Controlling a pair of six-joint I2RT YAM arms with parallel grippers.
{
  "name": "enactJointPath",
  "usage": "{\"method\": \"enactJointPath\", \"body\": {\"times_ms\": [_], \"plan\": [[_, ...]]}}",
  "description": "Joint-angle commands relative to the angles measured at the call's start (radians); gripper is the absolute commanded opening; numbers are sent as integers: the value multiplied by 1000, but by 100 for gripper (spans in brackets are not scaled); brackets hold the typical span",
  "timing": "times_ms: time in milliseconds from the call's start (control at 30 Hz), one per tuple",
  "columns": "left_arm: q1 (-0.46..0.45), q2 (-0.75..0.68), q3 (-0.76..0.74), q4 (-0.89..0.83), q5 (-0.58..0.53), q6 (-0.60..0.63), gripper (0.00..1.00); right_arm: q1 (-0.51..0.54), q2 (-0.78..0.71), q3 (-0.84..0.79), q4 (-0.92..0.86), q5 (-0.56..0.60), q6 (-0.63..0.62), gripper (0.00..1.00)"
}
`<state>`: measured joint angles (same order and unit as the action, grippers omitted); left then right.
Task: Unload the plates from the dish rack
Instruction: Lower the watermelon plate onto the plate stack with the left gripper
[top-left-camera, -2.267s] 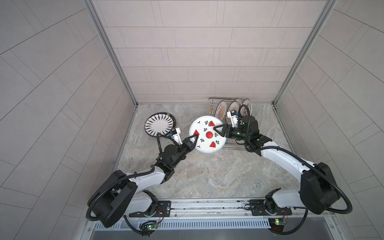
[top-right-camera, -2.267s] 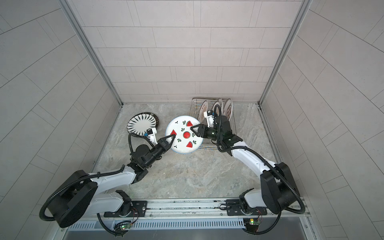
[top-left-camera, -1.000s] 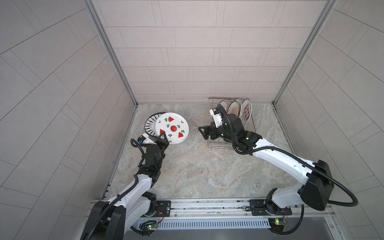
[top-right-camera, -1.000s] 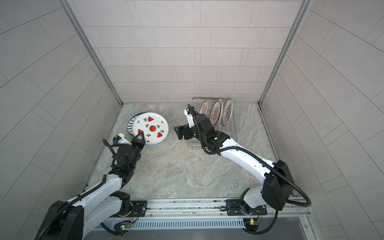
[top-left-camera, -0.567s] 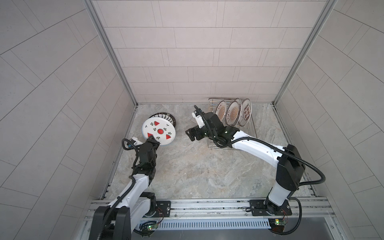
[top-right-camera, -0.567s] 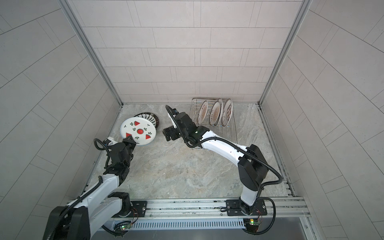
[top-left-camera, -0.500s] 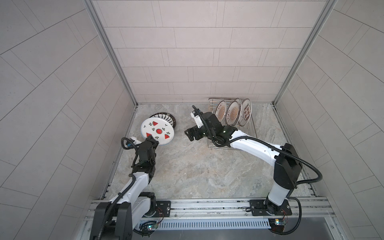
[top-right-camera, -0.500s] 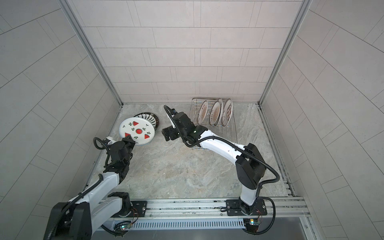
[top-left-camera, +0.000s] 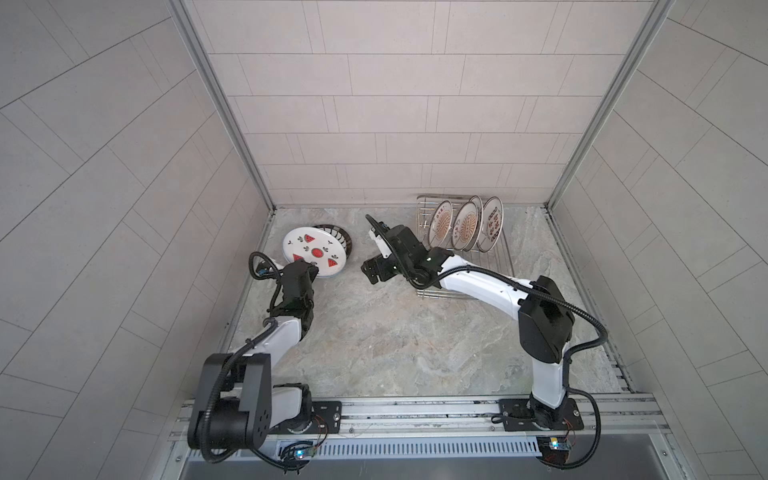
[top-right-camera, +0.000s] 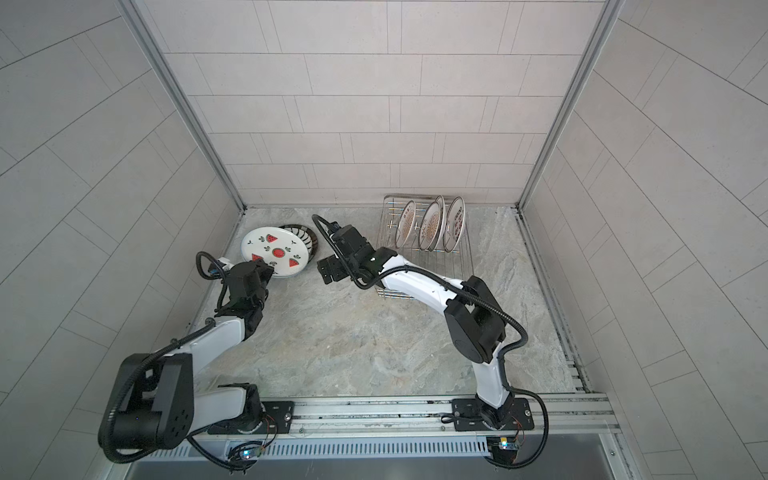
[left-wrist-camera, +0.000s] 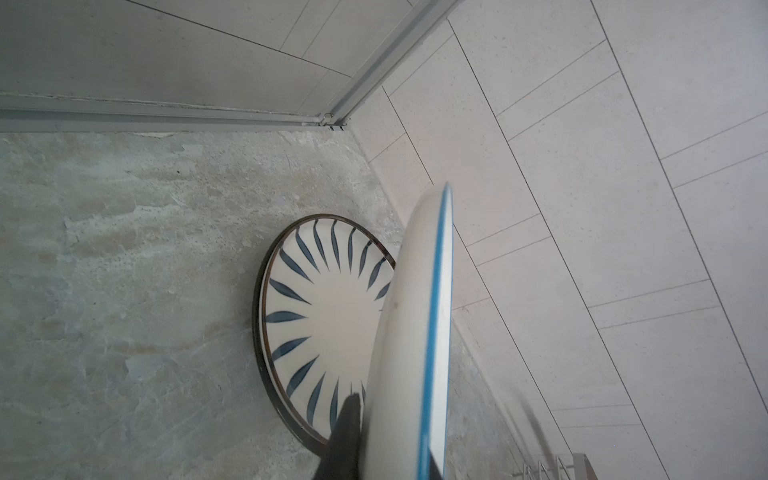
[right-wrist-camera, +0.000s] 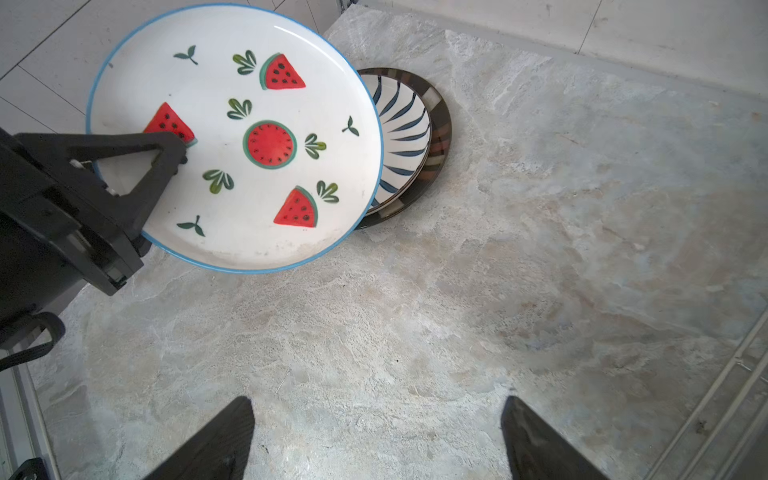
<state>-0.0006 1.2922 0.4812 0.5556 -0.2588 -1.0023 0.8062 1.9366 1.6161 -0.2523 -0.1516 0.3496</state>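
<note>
My left gripper (top-left-camera: 309, 270) (top-right-camera: 266, 268) (left-wrist-camera: 395, 432) is shut on the near rim of the white watermelon plate (top-left-camera: 316, 251) (top-right-camera: 276, 251) (left-wrist-camera: 411, 332) (right-wrist-camera: 249, 137). It holds that plate tilted over the dark-rimmed, blue-striped plate (top-left-camera: 344, 241) (top-right-camera: 311, 242) (left-wrist-camera: 328, 316) (right-wrist-camera: 415, 141), which lies flat near the back left corner. Whether the two plates touch I cannot tell. Four more plates (top-left-camera: 467, 226) (top-right-camera: 432, 226) stand upright in the wire dish rack (top-left-camera: 505, 257) (top-right-camera: 466, 257). My right gripper (top-left-camera: 372, 270) (top-right-camera: 328, 270) (right-wrist-camera: 374, 415) hangs open and empty between the watermelon plate and the rack.
The left wall and back wall meet close behind the two plates (left-wrist-camera: 332, 120). Bare stone tabletop (top-left-camera: 395, 332) spreads across the middle and front. The right arm's forearm crosses over the rack's near edge.
The left arm has carried the watermelon plate left and back until it hangs over the dark-rimmed plate. The right gripper has swung left, away from the rack, still open.
</note>
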Motion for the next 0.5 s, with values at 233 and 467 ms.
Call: {"method": "enactJointPath", "body": {"times_ms": [233, 467], "plan": [[11, 86, 150, 89, -95, 25, 0, 8, 48, 67, -30, 17, -20, 94], [11, 182, 207, 82, -109, 41, 0, 8, 65, 79, -37, 17, -24, 94]]}}
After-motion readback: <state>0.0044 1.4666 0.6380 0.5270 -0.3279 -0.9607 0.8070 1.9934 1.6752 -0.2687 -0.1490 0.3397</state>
